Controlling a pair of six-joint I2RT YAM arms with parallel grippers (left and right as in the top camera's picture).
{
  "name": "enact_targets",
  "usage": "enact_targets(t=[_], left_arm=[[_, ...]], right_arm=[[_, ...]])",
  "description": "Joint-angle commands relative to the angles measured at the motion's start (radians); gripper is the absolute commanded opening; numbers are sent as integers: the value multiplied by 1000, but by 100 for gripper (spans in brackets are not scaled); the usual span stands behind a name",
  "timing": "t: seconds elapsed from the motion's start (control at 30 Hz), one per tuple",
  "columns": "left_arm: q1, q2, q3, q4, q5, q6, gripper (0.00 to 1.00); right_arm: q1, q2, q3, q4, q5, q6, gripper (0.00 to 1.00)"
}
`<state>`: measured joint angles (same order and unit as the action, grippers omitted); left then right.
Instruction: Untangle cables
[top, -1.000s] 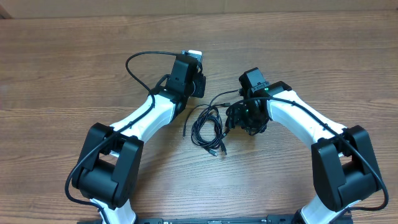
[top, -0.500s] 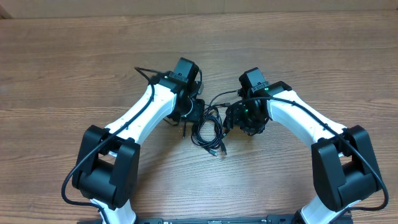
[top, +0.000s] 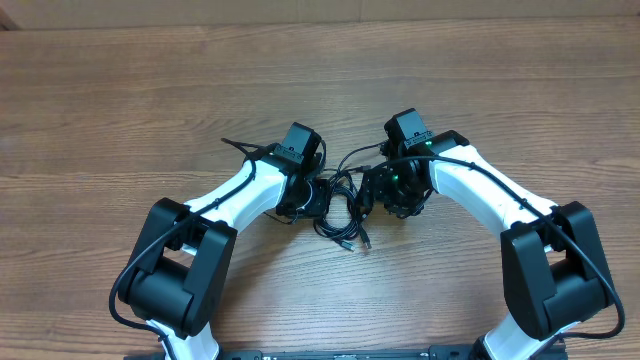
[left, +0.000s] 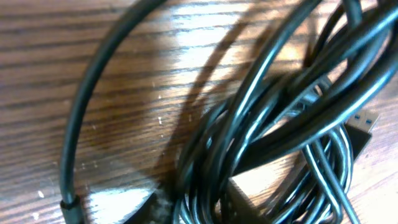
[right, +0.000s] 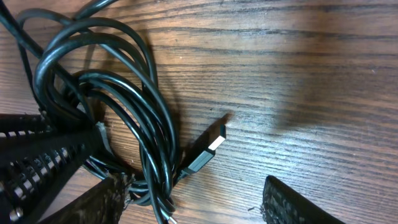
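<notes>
Overhead looks down at a slant on the table; both wrist cams hug it, pointing past their fingers, all three sharing the cables.

Overhead, the desk is brightly and evenly lit and sharp throughout, with soft shadows under the arms. The left wrist view is too close: the cables are blurred, and white glare lies on the wood. The right wrist view is sharper; the cables gleam, and a broad shadow dims its upper right.
</notes>
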<state>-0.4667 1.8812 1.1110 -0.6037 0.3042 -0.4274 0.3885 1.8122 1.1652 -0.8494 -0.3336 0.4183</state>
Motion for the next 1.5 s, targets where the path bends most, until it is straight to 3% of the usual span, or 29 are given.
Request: enact_targets(t=[0.0, 0.03, 0.1, 0.27, 0.5, 0.7, 0.77, 0.83, 1.03, 1.47], left_arm=[[17, 3, 22, -10, 8, 70, 8], [22, 2, 42, -30, 6, 122, 6], [32, -2, 110, -122, -37, 219, 4], [33, -27, 300, -346, -276, 377, 4], [-58, -98, 487, -407, -371, 669, 4], [-218, -114, 674, -401, -883, 679, 4], [-267, -114, 694, -391, -980, 679, 4], [-301, -113, 692, -411, -981, 669, 4], [-285, -52, 680, -600, -720, 480, 4], [-162, 84, 381, -597, -652, 420, 4]], right_arm=[[-2, -4, 19, 6, -18, 0, 67], [-2, -4, 20, 5, -31, -7, 65], [-14, -16, 32, -3, -92, -95, 48], [-76, -97, 74, -22, -187, -139, 49], [-128, -199, 81, -23, -256, -140, 56], [-136, -201, 81, -24, -256, -137, 56], [-141, -201, 81, -25, -256, -130, 56], [-148, -201, 81, -34, -257, -127, 56], [-186, -201, 81, -109, -256, -132, 56], [-238, -200, 79, -127, -251, -83, 62]])
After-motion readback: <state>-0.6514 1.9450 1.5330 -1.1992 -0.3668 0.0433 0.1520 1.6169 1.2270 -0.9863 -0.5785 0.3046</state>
